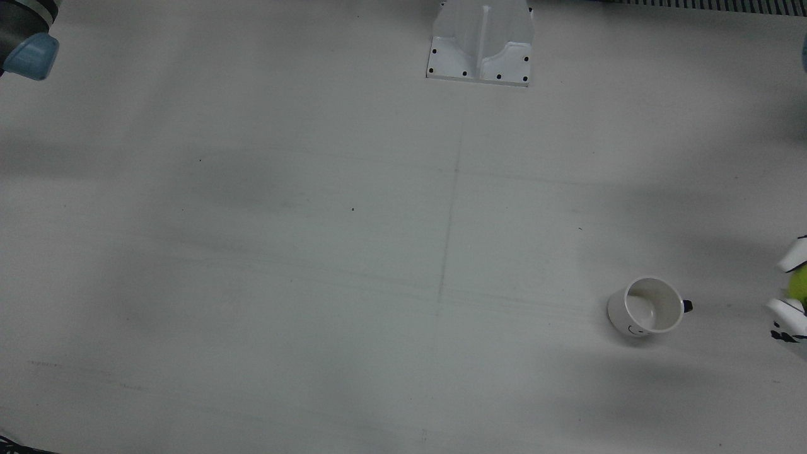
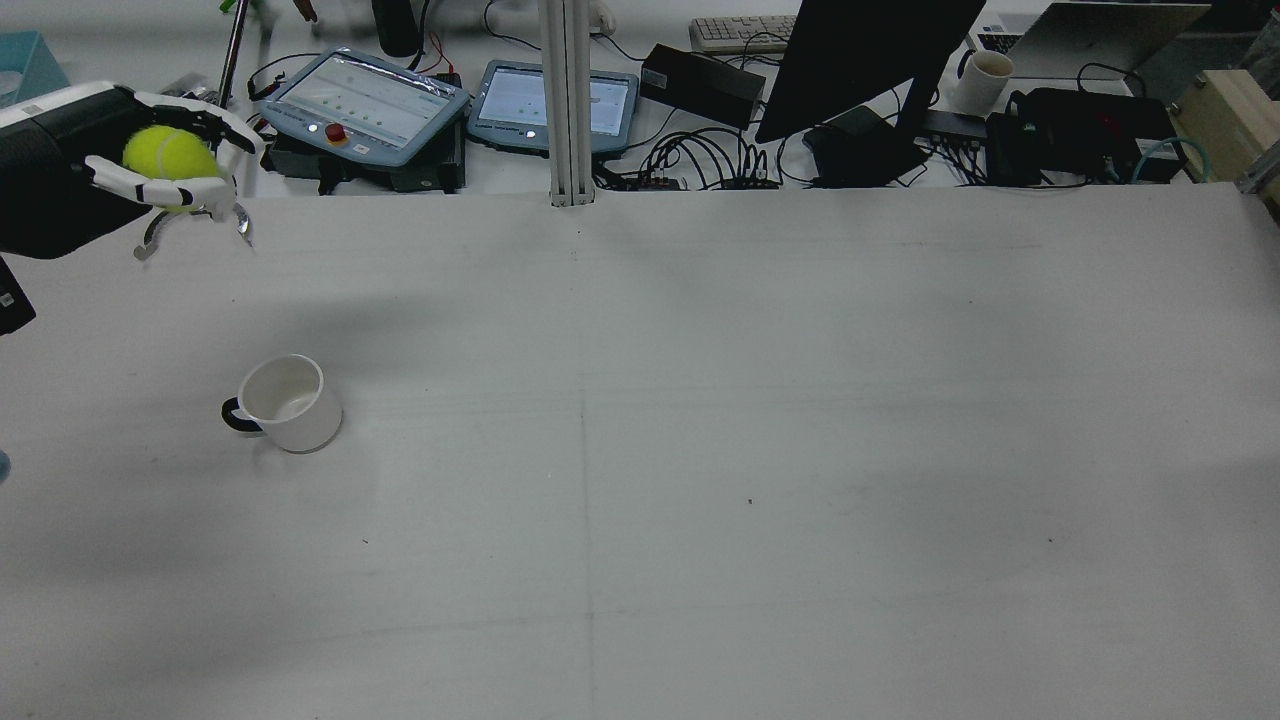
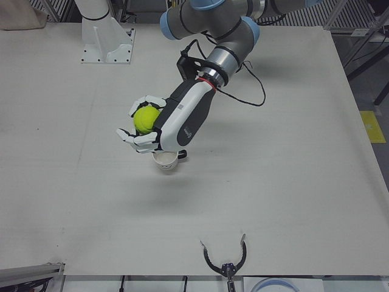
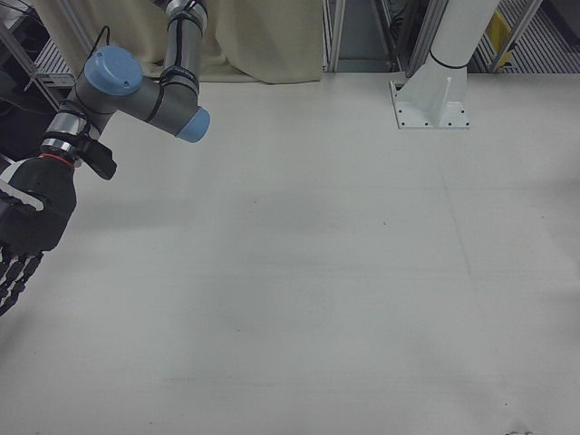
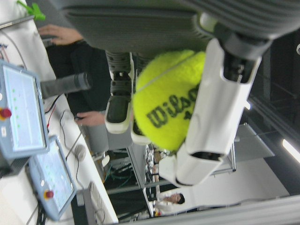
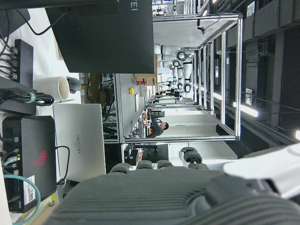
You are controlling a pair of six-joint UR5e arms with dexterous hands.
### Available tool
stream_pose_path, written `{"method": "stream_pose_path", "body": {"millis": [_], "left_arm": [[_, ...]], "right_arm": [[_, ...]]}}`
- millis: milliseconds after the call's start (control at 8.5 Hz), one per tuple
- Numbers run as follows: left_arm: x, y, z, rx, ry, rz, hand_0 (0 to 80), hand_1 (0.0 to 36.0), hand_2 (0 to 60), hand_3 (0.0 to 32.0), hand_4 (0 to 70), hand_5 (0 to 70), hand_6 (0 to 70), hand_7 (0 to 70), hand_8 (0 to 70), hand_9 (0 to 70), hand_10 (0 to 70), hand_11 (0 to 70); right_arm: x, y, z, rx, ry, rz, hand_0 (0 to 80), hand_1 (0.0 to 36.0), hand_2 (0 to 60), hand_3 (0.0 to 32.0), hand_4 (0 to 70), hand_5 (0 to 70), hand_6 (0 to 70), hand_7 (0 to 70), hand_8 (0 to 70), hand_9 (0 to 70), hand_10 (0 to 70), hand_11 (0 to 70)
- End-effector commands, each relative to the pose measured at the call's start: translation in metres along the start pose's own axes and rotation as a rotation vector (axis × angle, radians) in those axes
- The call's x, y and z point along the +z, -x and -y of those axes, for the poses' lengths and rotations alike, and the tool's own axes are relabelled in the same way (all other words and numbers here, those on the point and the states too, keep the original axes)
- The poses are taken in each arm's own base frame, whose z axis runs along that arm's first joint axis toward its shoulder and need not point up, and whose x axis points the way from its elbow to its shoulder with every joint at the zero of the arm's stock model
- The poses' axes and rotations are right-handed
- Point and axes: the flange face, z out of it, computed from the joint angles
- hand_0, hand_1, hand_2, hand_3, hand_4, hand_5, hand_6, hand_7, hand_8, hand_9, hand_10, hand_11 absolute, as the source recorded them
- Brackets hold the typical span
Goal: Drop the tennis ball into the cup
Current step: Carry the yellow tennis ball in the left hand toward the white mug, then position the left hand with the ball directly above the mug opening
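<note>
A yellow-green tennis ball (image 2: 168, 152) sits in my left hand (image 2: 170, 170), whose white fingers are curled around it, well above the table. A white cup (image 2: 285, 403) with a dark handle stands upright on the table, below the hand and nearer the table's middle. The front view has the cup (image 1: 646, 307) left of the ball (image 1: 799, 282), which is cut off by the right edge. In the left-front view the hand (image 3: 149, 129) with the ball (image 3: 146, 118) overlaps the cup (image 3: 165, 160). My right hand (image 4: 23, 227) hangs at the far side, fingers level, holding nothing.
A white arm pedestal (image 1: 480, 47) is bolted at the table's robot side. A small metal claw tool (image 3: 225, 258) lies near the operators' edge. Teach pendants (image 2: 365, 100), a monitor and cables crowd the bench beyond the table.
</note>
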Motion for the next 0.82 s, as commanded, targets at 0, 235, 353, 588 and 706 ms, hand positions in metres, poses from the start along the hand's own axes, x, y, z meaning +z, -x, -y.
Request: {"method": "stream_pose_path", "body": {"millis": [0, 235, 353, 588, 706], "left_arm": [[0.012, 0.078, -0.005, -0.027, -0.001, 0.092, 60.3, 23.8, 34.7, 0.0, 48.7, 23.4, 70.0, 70.0, 58.3, 70.0, 38.9, 55.7], [0.006, 0.084, 0.010, -0.013, -0.018, 0.087, 58.6, 22.0, 35.9, 0.0, 46.5, 25.3, 70.0, 70.0, 58.7, 70.0, 38.1, 54.6], [0.005, 0.092, 0.012, -0.013, -0.023, 0.098, 55.0, 21.4, 41.3, 0.0, 42.9, 22.9, 70.0, 70.0, 57.4, 70.0, 35.7, 51.4], [0.003, 0.104, 0.014, -0.011, -0.027, 0.111, 53.3, 20.6, 43.0, 0.0, 40.8, 22.1, 70.0, 70.0, 55.3, 70.0, 32.4, 47.1], [0.002, 0.105, 0.015, -0.011, -0.026, 0.113, 53.2, 20.5, 42.6, 0.0, 40.9, 22.0, 70.0, 70.0, 55.0, 70.0, 32.0, 46.6]], "right_arm": [[0.000, 0.000, 0.000, 0.000, 0.000, 0.000, 0.0, 0.0, 0.0, 0.0, 0.0, 0.0, 0.0, 0.0, 0.0, 0.0, 0.0, 0.0], [0.000, 0.000, 0.000, 0.000, 0.000, 0.000, 0.0, 0.0, 0.0, 0.0, 0.0, 0.0, 0.0, 0.0, 0.0, 0.0, 0.0, 0.0], [0.000, 0.000, 0.000, 0.000, 0.001, 0.000, 0.0, 0.0, 0.0, 0.0, 0.0, 0.0, 0.0, 0.0, 0.0, 0.0, 0.0, 0.0], [0.000, 0.000, 0.000, 0.000, 0.000, 0.000, 0.0, 0.0, 0.0, 0.0, 0.0, 0.0, 0.0, 0.0, 0.0, 0.0, 0.0, 0.0], [0.000, 0.000, 0.000, 0.000, 0.000, 0.000, 0.0, 0.0, 0.0, 0.0, 0.0, 0.0, 0.0, 0.0, 0.0, 0.0, 0.0, 0.0]]}}
